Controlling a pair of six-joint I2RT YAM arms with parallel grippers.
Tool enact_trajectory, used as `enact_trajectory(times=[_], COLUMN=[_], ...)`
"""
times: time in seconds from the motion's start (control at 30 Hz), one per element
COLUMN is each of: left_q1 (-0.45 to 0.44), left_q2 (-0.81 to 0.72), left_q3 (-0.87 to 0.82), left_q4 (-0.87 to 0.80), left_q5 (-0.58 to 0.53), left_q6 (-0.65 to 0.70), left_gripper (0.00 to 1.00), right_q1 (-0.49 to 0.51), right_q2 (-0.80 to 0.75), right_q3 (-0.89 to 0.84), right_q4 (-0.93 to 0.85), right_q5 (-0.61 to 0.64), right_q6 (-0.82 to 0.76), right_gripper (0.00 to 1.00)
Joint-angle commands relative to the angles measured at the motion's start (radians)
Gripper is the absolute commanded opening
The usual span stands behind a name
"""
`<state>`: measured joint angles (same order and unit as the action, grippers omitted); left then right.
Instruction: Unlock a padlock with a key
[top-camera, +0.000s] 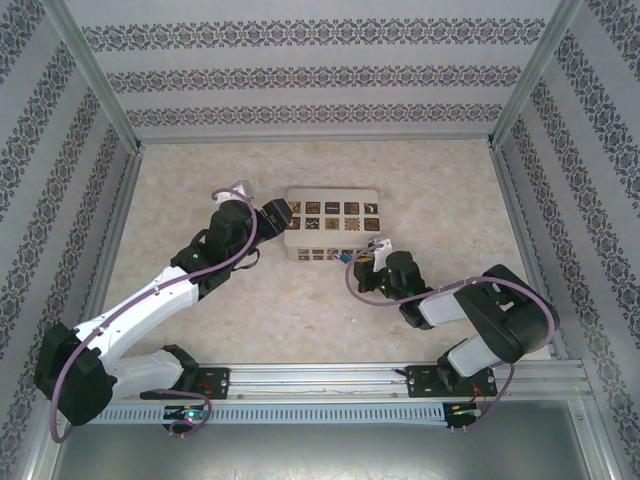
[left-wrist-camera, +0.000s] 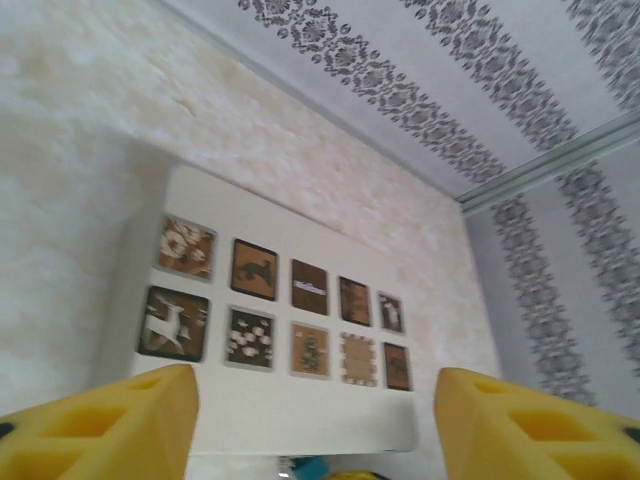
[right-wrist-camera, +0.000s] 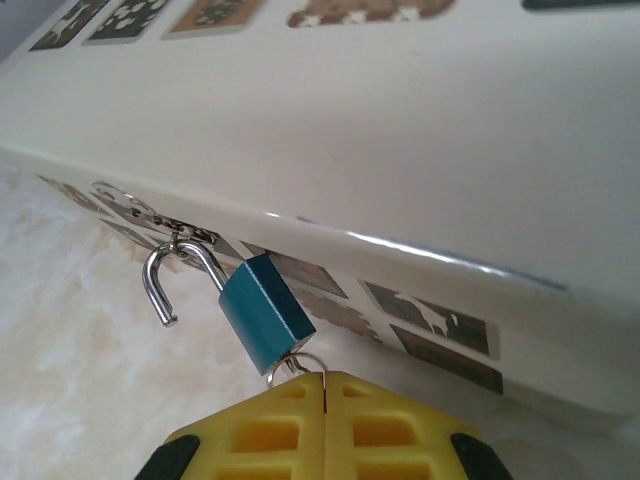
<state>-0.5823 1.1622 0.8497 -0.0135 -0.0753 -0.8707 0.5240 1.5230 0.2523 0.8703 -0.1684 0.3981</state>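
Grey walls with dark floral bands (top-camera: 300, 80) enclose a cream, marbled tabletop (top-camera: 430, 190). The white-and-black left arm (top-camera: 150, 300) reaches forward from the near-left corner, and the black right arm (top-camera: 490, 310) bends in from the near right. Between them, near the middle of the tabletop, lies a flat cream box with two rows of dark patterned squares on its lid (top-camera: 332, 225). The left gripper (top-camera: 278, 215) hovers at the box's left end; in its wrist view its yellow jaws stand spread wide apart, one at each lower corner, framing the lid and touching nothing. The right gripper (right-wrist-camera: 323, 400) sits at the box's near side, its yellow jaws pressed together. Just beyond them hangs the small padlock with a blue metal body (right-wrist-camera: 265, 312), tilted, a small gap away from the jaws' tips. Its thin silvery shackle (right-wrist-camera: 175, 275) is swung open: one leg stays in the body, the curve is hooked through a metal loop on the box's front edge, and the free end points down, clear of the body. A thin silvery wire ring (right-wrist-camera: 296, 362) loops out at the padlock's underside, where the jaws pinch the tiny dark metal key, itself hidden between the pads.
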Motion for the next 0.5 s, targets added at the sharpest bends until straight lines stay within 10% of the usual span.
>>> enact_trajectory(times=[0.0, 0.23, 0.47], left_q1=[0.006, 0.089, 0.208], left_q2=[0.052, 0.189, 0.303], left_q3=[0.041, 0.081, 0.066], left_q4=[-0.122, -0.104, -0.017], left_q5=[-0.049, 0.103, 0.336], left_q6=[0.183, 0.251, 0.225], left_gripper=[0.69, 0.74, 0.77], right_q1=[-0.019, -0.019, -0.049], right_q2=[0.009, 0.046, -0.026], right_q3=[-0.001, 0.022, 0.045], right_q4=[-0.032, -0.02, -0.079], right_q5=[-0.134, -0.163, -0.176], right_q6=[0.096, 0.118, 0.119], right_gripper=[0.0, 0.0, 0.31])
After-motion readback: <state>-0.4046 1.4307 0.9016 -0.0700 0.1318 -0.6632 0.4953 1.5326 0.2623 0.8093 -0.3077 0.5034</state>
